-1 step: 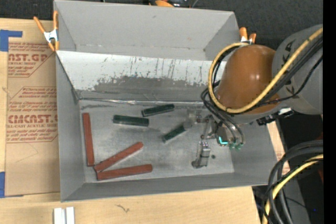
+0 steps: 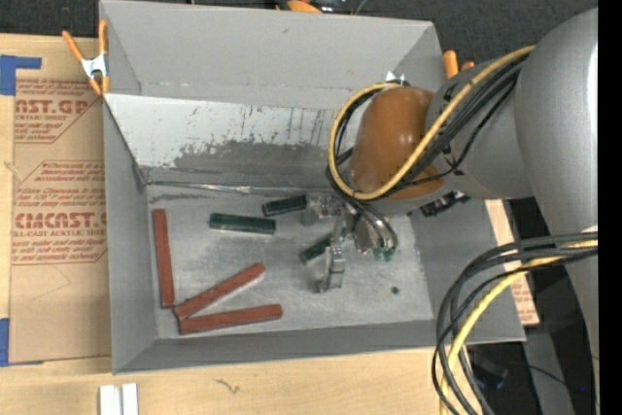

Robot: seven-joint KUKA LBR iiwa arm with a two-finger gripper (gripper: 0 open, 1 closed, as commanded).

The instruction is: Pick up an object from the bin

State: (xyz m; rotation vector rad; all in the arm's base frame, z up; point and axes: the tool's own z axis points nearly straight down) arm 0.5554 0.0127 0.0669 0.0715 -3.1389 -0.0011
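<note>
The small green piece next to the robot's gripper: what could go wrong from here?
The small dark green piece lies just beside the gripper, so it might get pushed across the bin floor rather than caught. The gripper also seems low over that floor and could scrape it. The yellow cables loop close to the back wall and might snag there.

Red sticks (image 2: 230,316) block the bin's (image 2: 243,44) left front, green bars (image 2: 242,223) the middle; right front open.
</note>
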